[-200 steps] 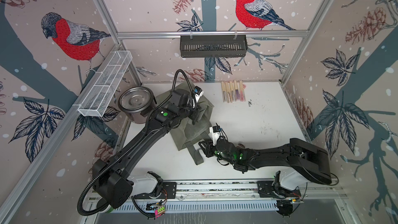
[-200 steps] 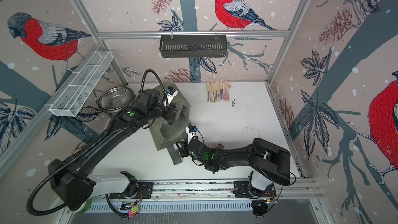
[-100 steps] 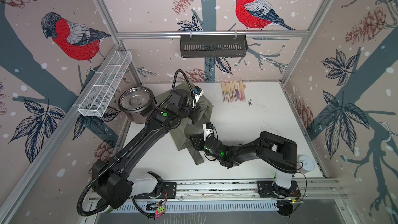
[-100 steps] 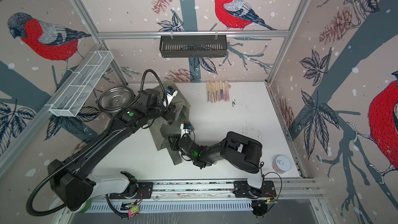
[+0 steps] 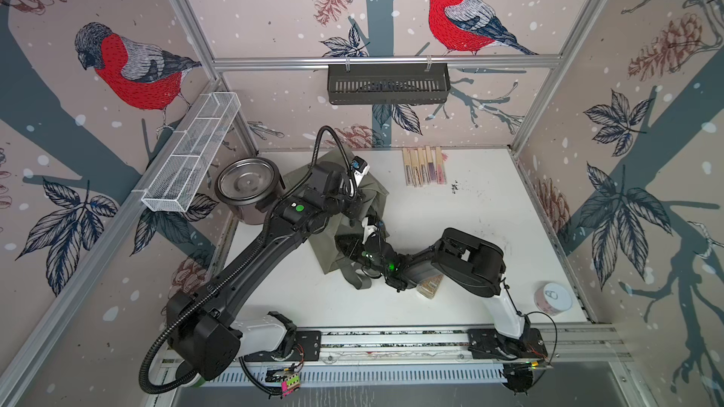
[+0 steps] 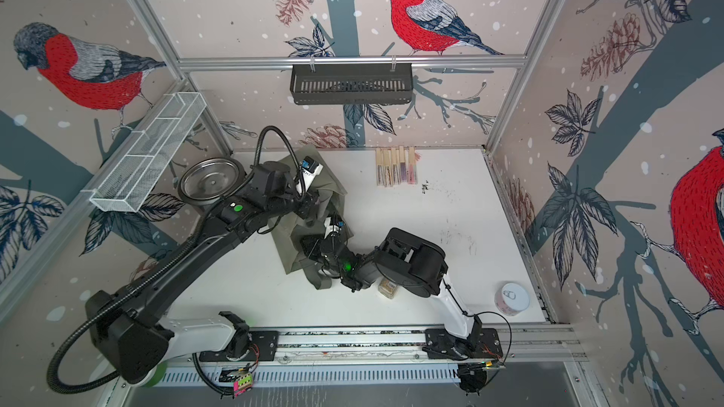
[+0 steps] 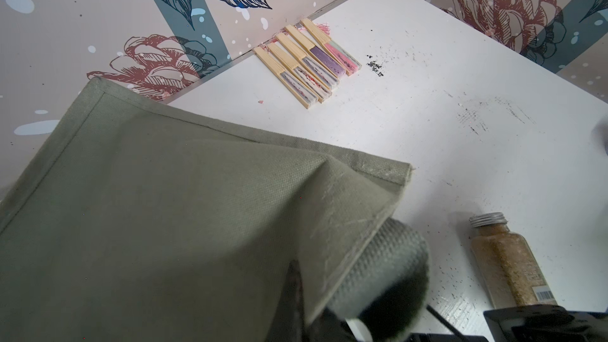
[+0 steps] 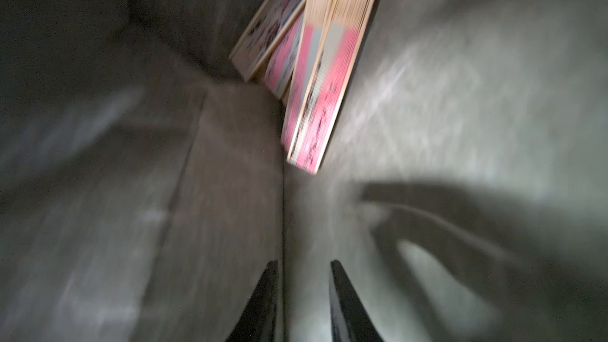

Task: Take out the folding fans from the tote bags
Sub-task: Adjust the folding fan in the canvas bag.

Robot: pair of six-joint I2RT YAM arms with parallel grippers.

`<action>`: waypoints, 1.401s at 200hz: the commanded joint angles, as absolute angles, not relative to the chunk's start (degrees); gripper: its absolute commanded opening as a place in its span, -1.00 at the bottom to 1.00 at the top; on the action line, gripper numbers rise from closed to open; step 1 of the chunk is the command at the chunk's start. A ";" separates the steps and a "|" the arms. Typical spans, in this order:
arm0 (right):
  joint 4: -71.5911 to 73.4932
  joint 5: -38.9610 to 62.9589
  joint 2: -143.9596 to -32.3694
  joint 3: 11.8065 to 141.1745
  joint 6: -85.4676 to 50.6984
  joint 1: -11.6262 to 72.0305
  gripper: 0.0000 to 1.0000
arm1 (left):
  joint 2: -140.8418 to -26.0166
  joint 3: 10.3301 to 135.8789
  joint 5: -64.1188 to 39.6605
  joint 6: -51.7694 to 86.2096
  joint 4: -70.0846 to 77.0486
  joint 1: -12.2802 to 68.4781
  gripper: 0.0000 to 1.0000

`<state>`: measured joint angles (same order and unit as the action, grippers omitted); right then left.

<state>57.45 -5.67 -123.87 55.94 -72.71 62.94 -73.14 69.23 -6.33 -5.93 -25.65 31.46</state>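
steel pot [image 5: 246, 184] just beside the tote bag [image 5: 325, 254] on the desk [image 5: 470, 225], spice jar [image 7: 506, 258] lying partly under the right arm [image 5: 466, 260], tin [image 5: 552, 299] well apart. left tool [image 7: 294, 297] pinched shut on the bag's upper fabric; right tool [image 8: 304, 279] inside the bag, jaws narrowly apart, empty. folding fans [image 8: 316, 87] stacked in the bag's far corner; a row of five fans [image 5: 424, 166] against the back wall.
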 commanded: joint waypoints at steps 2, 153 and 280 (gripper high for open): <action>62.24 -3.29 -125.69 57.83 -75.33 62.24 -0.40 | -73.10 69.53 -8.04 -5.63 -23.38 31.54 -1.00; 55.89 -0.01 -135.19 72.34 -85.64 56.84 -0.29 | -73.25 69.65 -7.82 -5.71 -23.62 31.68 -1.00; 43.66 -3.47 -146.02 90.97 -91.44 55.30 -0.10 | -72.55 69.45 -11.68 -5.89 -23.04 31.68 -1.00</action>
